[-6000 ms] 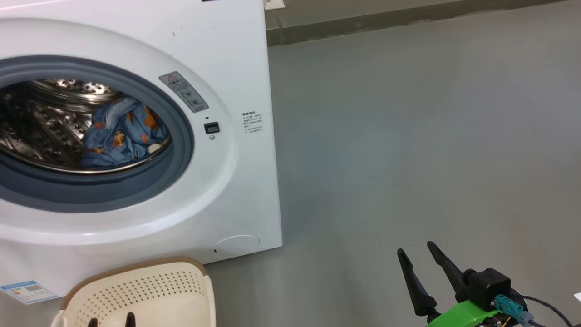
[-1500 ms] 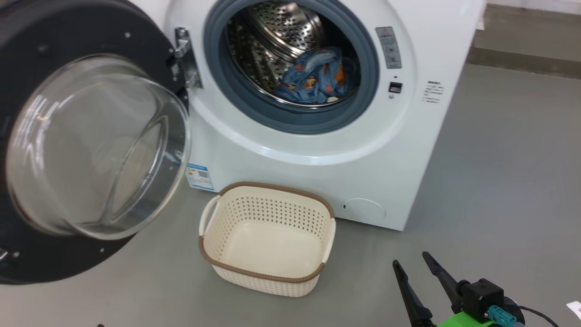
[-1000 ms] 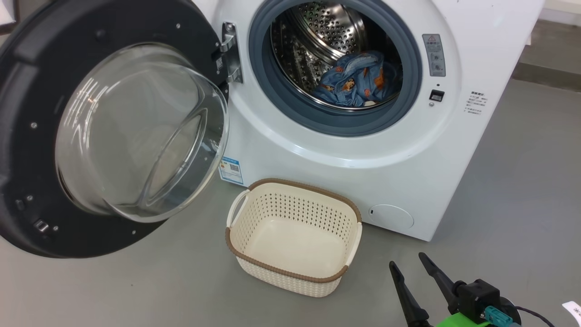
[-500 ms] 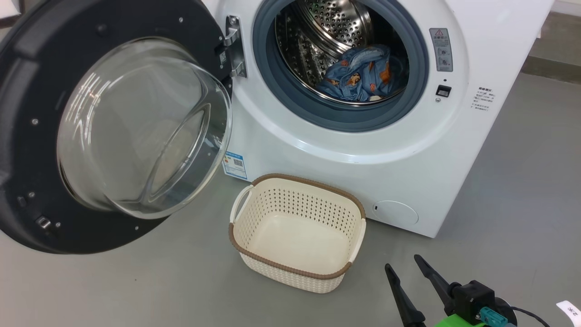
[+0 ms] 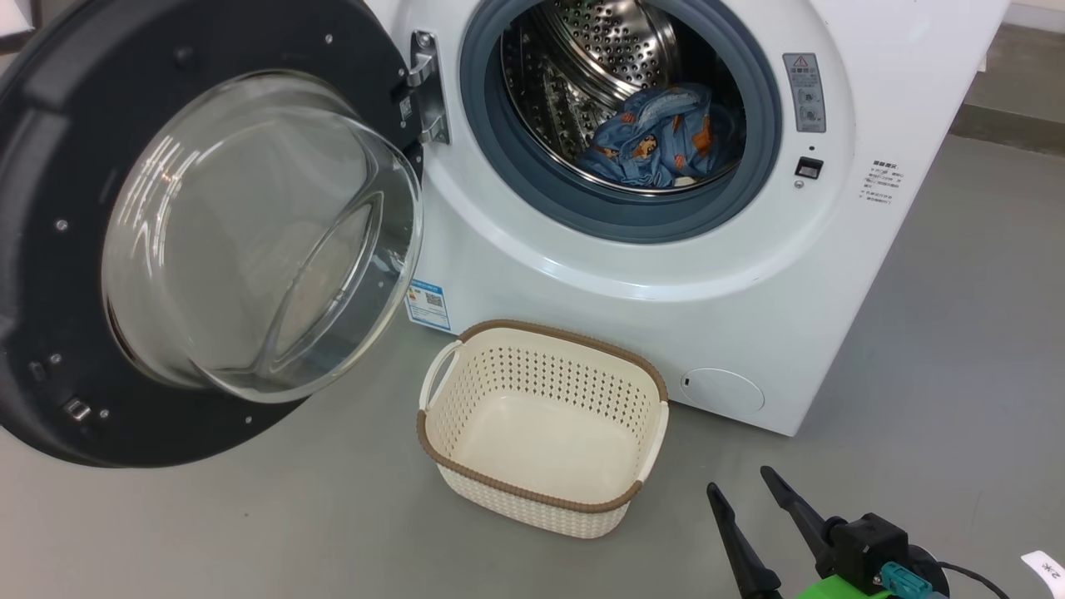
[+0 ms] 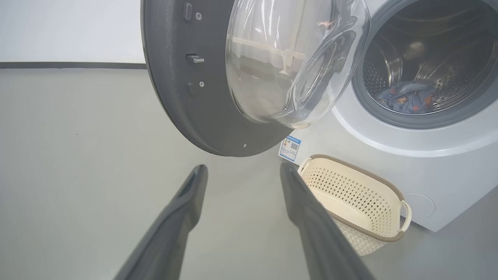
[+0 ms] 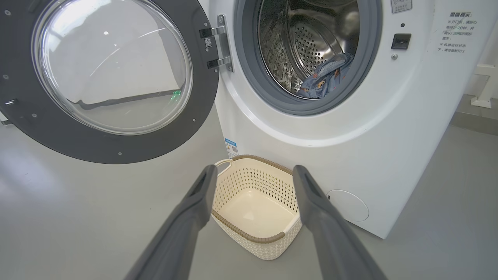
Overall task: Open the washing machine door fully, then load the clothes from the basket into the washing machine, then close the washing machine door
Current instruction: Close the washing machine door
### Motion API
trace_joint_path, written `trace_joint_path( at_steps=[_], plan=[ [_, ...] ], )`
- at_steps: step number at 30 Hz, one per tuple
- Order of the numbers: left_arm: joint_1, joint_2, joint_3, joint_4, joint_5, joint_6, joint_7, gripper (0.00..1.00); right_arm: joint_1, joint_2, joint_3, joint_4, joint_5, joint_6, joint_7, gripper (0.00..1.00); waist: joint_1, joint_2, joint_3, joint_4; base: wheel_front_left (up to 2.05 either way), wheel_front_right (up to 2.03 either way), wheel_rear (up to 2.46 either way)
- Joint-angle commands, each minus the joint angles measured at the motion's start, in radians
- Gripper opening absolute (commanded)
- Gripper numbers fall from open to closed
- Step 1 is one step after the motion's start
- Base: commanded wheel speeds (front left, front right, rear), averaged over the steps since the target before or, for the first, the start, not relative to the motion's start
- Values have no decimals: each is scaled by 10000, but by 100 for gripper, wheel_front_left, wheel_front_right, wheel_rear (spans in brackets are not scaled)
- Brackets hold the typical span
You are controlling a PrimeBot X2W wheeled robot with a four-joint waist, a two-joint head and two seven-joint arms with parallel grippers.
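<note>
Head view: clothes (image 5: 661,137) are lying inside the washing machine (image 5: 666,274); left claw (image 6: 243,168) and right claw (image 5: 739,480) are gaping empty; closing its door (image 5: 50,249) seems next.

- The washing machine door (image 5: 208,241), left of frame: a dark, low-sheen plastic-looking ring around smooth, clear, shiny glass.
- The washing machine (image 5: 649,316): smooth white front with a glossy sheen.
- The drum (image 5: 599,58), top centre: bright perforated steel.
- The gasket (image 5: 487,141): dull grey rubber.
- The clothes (image 5: 657,146): soft, creased printed cloth.
- The basket (image 5: 541,378), lower centre: cream perforated plastic with a brown woven-look rim.
- The floor (image 5: 250,532): smooth, matt grey.
- The right tool (image 5: 739,480), lower right: dark, matt fingers (image 5: 739,541).
</note>
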State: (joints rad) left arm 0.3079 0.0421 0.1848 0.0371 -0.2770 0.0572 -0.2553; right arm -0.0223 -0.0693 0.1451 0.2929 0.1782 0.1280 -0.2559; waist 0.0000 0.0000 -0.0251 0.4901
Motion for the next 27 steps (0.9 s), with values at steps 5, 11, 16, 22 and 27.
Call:
trace_joint_path(
  at_steps=[5,11,16,22,27],
  plan=[
    [-201,81,315,-304,27,15,-65,0,-246,-38,162,-250,-13,27,-59,100,0,0,5,-3,0,0,0],
    [-411,81,622,-422,-64,-187,-65,0,-213,-8,161,-254,-6,27,-59,100,0,0,-13,-73,0,0,0],
    [-680,81,1068,-818,-38,-350,-65,0,-200,8,175,-252,7,27,-59,100,0,0,-13,-154,0,0,0],
    [-1344,81,1896,-1198,-566,-819,-65,0,-230,6,196,-249,-6,27,-59,100,0,0,2,-267,0,0,0],
    [-2394,278,3147,-1383,-755,-1500,-65,0,-295,-52,235,-253,0,27,-59,100,0,0,94,-457,0,0,0]
  ],
)
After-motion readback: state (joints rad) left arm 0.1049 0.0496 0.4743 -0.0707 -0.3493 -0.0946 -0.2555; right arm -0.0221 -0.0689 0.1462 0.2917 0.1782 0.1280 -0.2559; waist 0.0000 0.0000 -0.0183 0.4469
